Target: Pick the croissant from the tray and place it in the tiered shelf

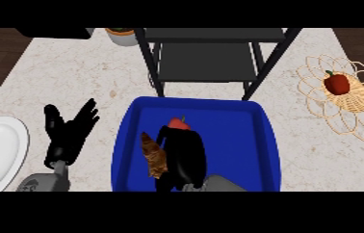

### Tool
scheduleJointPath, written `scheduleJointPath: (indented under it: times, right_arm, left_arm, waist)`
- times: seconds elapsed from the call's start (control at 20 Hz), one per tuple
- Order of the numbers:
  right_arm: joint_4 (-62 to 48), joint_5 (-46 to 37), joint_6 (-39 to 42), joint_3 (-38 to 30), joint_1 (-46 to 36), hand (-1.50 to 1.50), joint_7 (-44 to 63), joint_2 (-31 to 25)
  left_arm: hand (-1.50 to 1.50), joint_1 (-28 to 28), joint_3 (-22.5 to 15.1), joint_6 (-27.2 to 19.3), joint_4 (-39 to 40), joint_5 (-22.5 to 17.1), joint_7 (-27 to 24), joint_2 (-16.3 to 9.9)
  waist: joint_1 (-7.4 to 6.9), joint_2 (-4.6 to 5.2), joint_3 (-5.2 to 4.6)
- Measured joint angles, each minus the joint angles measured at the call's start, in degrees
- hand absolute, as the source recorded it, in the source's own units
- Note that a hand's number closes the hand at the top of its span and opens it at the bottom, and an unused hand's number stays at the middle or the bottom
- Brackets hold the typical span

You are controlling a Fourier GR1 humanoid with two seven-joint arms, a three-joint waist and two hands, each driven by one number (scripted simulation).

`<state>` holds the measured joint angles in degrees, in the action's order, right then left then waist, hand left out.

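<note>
**Right hand over the tray, croissant beside it**

Inside the blue tray (260,145), the right hand (183,148) is lowered; finger position cannot be determined. The croissant (153,156) lies touching its left side, a red fruit (178,123) at its far end. Beyond stands the black shelf (206,58). The left hand (68,133) rests open, left of the tray

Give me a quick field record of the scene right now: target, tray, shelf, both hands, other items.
target: croissant, lying in the tray, left of the right hand
tray: blue, in front of the shelf; also holds a red item
shelf: black tiered shelf, nothing visible on it
right hand: over the tray beside the croissant; grasp cannot be told
left hand: open, resting at left
other: wire basket with red fruit at right; white plate at left edge
</note>
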<state>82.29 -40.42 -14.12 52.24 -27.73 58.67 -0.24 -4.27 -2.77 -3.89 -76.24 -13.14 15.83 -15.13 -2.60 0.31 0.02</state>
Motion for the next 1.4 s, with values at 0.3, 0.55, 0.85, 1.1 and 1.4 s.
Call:
scheduleJointPath:
  times: [0.3,0.55,0.85,1.1,1.4]
  right_arm:
    - [7.5,0.1,-0.3,2.1,-13.0,1.5,2.8,-0.2]
    - [13.8,-2.6,2.2,-2.3,-21.5,1.5,7.5,-0.5]
    - [15.7,-2.7,6.4,-11.5,-30.7,1.5,10.1,-0.6]
    - [13.1,-1.2,10.5,-22.0,-37.5,1.5,9.5,-0.8]
    - [7.0,-0.5,13.7,-32.4,-44.3,1.5,7.7,-1.7]
  left_arm:
    - [0.0,0.4,0.6,-0.2,-0.7,0.0,0.6,0.0]
    - [0.0,1.5,0.7,-0.5,-1.1,0.2,0.7,0.2]
    - [0.0,1.2,1.3,-0.7,-0.5,0.3,0.6,0.3]
    - [0.0,1.8,1.7,-0.2,-0.9,0.1,0.4,0.2]
    - [0.0,1.7,2.0,0.3,-0.3,0.4,-0.4,0.2]
  waist:
    - [0.82,-0.54,-0.06]
    - [1.83,-0.92,-0.09]
    - [2.49,-0.91,-0.11]
    - [2.59,-0.81,-0.1]
    - [2.47,-0.61,-0.05]
